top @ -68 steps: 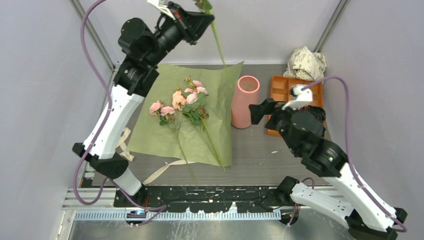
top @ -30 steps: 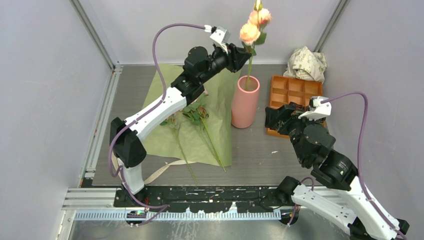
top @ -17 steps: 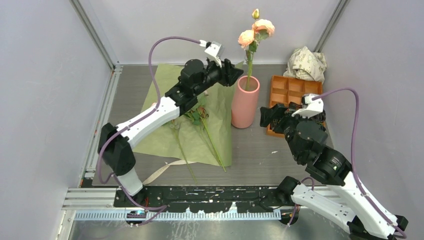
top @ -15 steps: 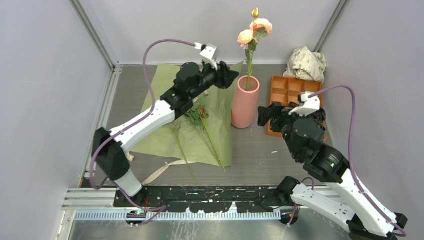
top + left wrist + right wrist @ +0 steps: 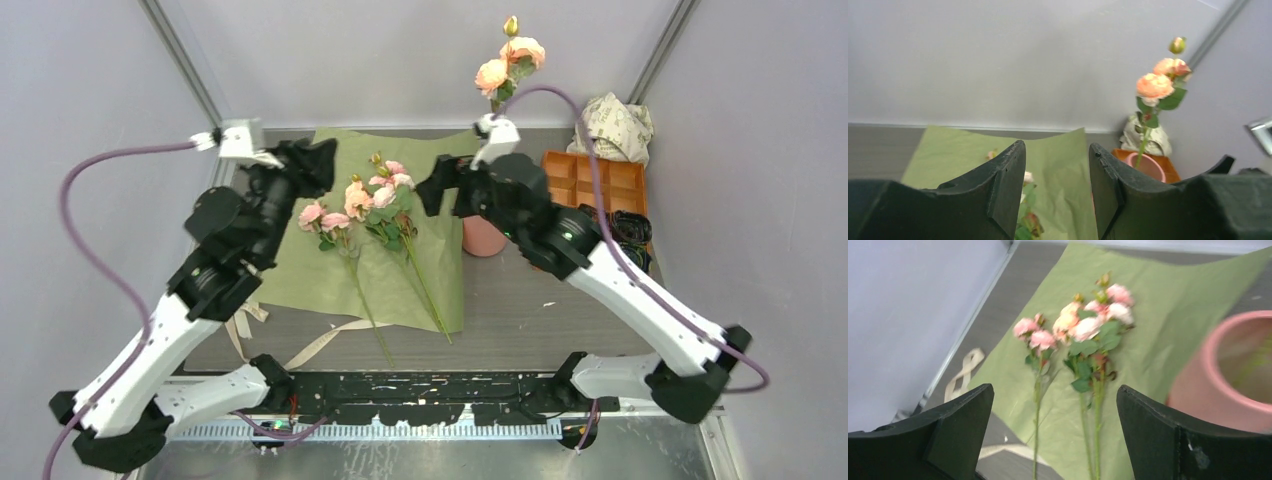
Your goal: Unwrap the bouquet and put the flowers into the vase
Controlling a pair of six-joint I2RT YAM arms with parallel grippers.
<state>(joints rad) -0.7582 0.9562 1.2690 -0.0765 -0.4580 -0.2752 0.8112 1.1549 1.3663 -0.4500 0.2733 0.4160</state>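
The bouquet's paper [image 5: 330, 265] lies flat, olive green side up, with several pink flowers [image 5: 375, 195] on long stems spread over it. One peach rose stem [image 5: 505, 65] stands in the salmon-pink vase [image 5: 483, 238], which my right arm mostly hides. My left gripper [image 5: 318, 158] hangs open and empty over the paper's back left part. From there I see the vase [image 5: 1148, 165] and its rose [image 5: 1154, 86] to the right. My right gripper [image 5: 432, 190] is wide open just left of the vase, above the lying flowers [image 5: 1083, 327]. The vase rim [image 5: 1233, 370] is at its right.
An orange compartment tray [image 5: 590, 180] sits right of the vase, with crumpled white printed paper [image 5: 612, 125] behind it. The loose beige ribbon [image 5: 320, 342] trails off the paper's near-left corner. Grey walls and frame posts close in the back and sides.
My left gripper let go of the rose stem in the vase and drew back to the left. My right arm swung from beside the tray across the vase toward the lying flowers.
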